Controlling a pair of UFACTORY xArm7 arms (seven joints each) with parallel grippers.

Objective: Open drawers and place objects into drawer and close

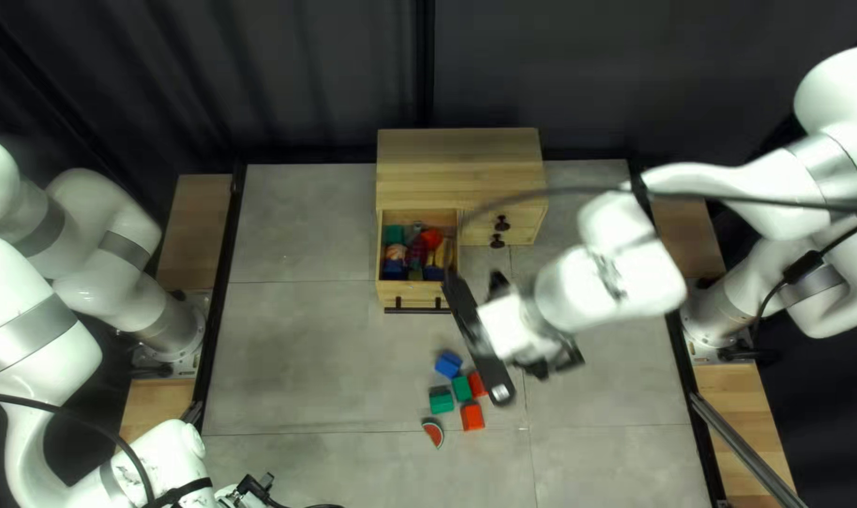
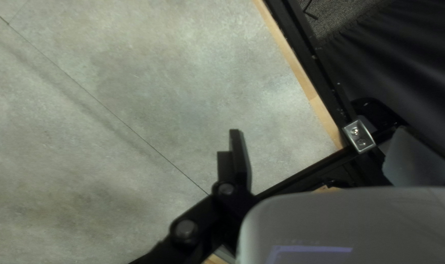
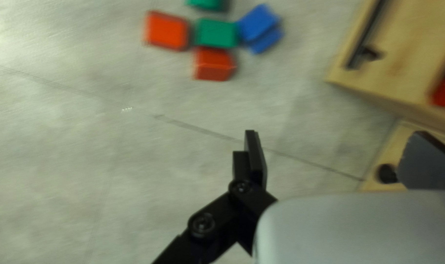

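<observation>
My right gripper (image 1: 553,359) hangs over the table right of the blocks; in the right wrist view my right gripper (image 3: 335,133) is open with nothing between its fingers. My left gripper (image 1: 257,484) is low at the near edge; in the left wrist view my left gripper (image 2: 320,132) is open above bare table. The wooden cabinet (image 1: 459,169) has its left drawer (image 1: 413,293) pulled out, holding several coloured toys. On the table lie a blue block (image 1: 448,364), two green blocks (image 1: 441,400), two red blocks (image 1: 473,417) and a watermelon slice (image 1: 433,433).
The cabinet's right side has small drawers (image 1: 523,230) with black knobs, standing shut. A black bar on my right arm crosses above the table beside the pulled-out drawer, partly covering a red block. A metal bracket (image 2: 359,137) sits on the black table-edge frame.
</observation>
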